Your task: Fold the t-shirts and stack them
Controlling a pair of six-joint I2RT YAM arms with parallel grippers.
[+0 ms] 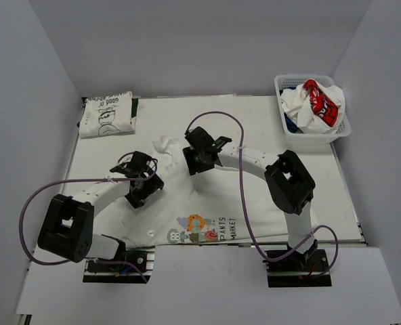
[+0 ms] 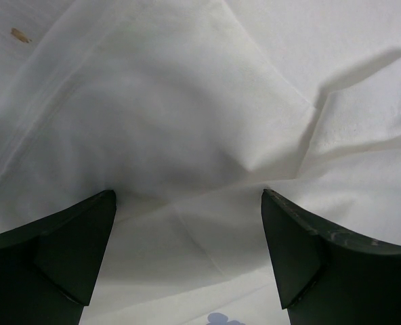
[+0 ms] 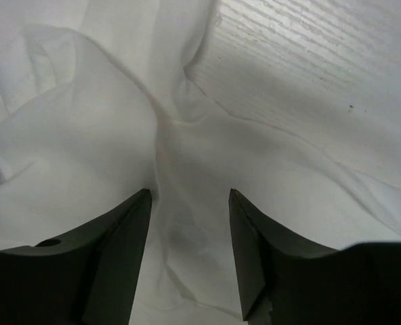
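A white t-shirt (image 1: 187, 203) with a colourful cartoon print and black lettering (image 1: 202, 230) lies spread and rumpled on the middle of the white table. My left gripper (image 1: 138, 189) is down on its left part, open wide, with smooth cloth (image 2: 187, 135) between the fingers (image 2: 78, 237). My right gripper (image 1: 192, 162) is down on its upper part, open, astride a raised crease of cloth (image 3: 180, 223). A folded white tee with a black line drawing (image 1: 106, 114) lies at the back left.
A white lattice basket (image 1: 313, 132) stands at the back right, holding a white tee with a red patch (image 1: 320, 100) and some dark blue cloth (image 1: 292, 122). Purple cables loop over both arms. Grey walls close in the table.
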